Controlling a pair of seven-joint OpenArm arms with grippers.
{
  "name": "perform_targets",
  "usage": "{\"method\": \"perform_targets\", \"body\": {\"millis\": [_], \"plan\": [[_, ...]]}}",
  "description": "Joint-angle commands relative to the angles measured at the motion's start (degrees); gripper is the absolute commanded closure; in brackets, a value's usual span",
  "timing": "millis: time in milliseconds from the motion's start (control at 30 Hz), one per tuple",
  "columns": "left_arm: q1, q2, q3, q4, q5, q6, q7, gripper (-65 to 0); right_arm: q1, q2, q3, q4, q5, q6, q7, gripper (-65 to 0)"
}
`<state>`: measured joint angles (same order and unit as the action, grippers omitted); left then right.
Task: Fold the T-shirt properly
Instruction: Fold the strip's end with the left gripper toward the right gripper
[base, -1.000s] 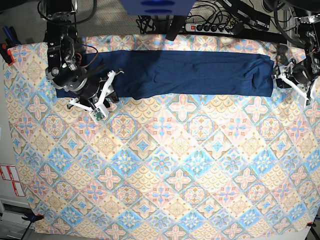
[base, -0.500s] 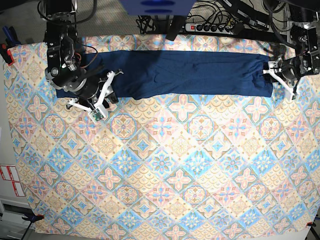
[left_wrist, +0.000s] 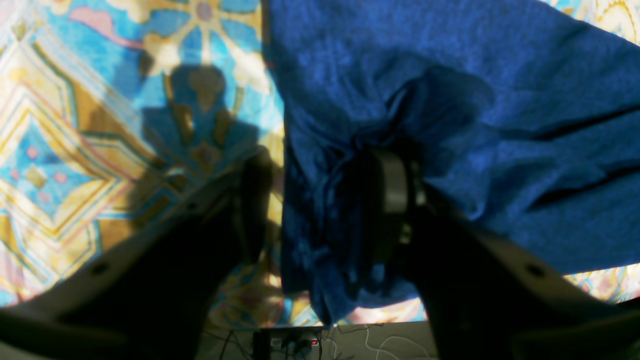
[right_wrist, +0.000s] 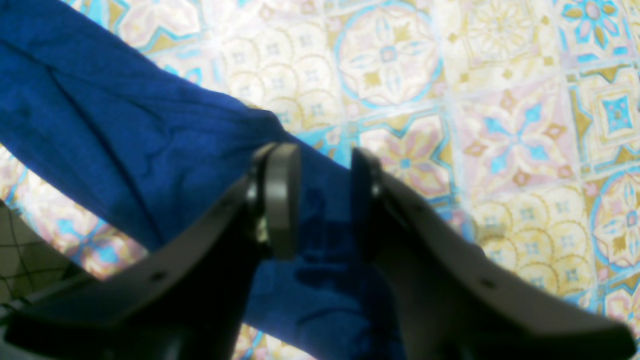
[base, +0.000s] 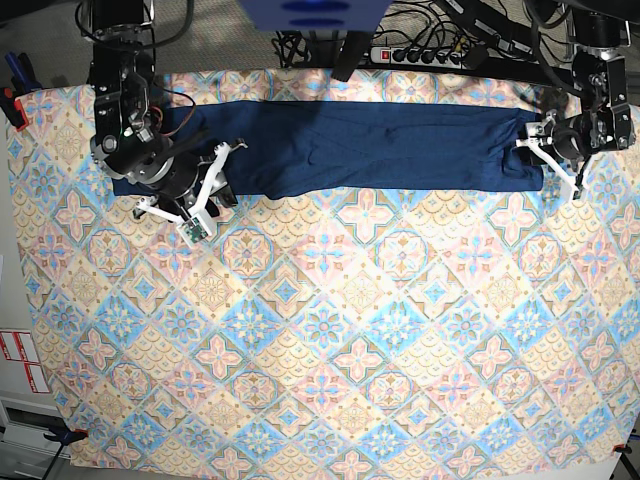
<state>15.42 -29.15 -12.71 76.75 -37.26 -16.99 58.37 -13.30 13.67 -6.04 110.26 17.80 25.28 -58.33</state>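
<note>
The dark navy T-shirt (base: 350, 145) lies as a long folded strip across the far side of the table. At its right end in the base view sits my left gripper (base: 545, 158). The left wrist view shows that gripper (left_wrist: 322, 165) open, straddling the shirt's edge (left_wrist: 320, 220), with cloth bunched against one finger (left_wrist: 395, 195) and a gap at the other. My right gripper (base: 222, 185) is over the strip's lower edge near its left end. It (right_wrist: 322, 155) is open, with the shirt (right_wrist: 125, 135) flat below the gap.
A pastel patterned tablecloth (base: 330, 330) covers the whole table. A power strip and cables (base: 425, 52) lie behind the far edge. The arm bases stand at the far left (base: 115, 40) and far right (base: 600, 40) corners.
My left gripper has moved from beyond the shirt's right end onto it, pushing the cloth's edge into a bunch, and its jaws are as open as before. The right arm has not moved.
</note>
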Motion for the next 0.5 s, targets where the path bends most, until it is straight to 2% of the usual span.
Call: {"method": "perform_targets", "body": {"millis": [0, 100, 200, 300, 467], "plan": [[0.4, 0.4, 0.4, 0.0, -0.8, -1.9, 0.4, -22.2, 0.6, 0.4, 0.1, 1.1, 0.4, 0.2, 1.1, -17.5], [0.1, 0.4, 0.1, 0.0, -0.8, -6.9, 0.2, -10.9, 0.6, 0.4, 0.0, 1.1, 0.4, 0.2, 1.1, -17.5], [-0.1, 0.4, 0.0, 0.0, -0.8, -10.9, 0.2, -4.6, 0.6, 0.4, 0.2, 1.0, 0.4, 0.2, 1.1, -17.5], [-0.1, 0.4, -0.1, 0.0, -0.8, -11.5, 0.0, 0.0, 0.6, 0.4, 0.4, 1.0, 0.4, 0.2, 1.1, -17.5], [0.3, 0.4, -6.1, 2.5, -0.9, -11.6, 0.0, 0.0, 0.6, 0.5, 0.4, 1.0, 0.4, 0.2, 1.1, -17.5]]}}
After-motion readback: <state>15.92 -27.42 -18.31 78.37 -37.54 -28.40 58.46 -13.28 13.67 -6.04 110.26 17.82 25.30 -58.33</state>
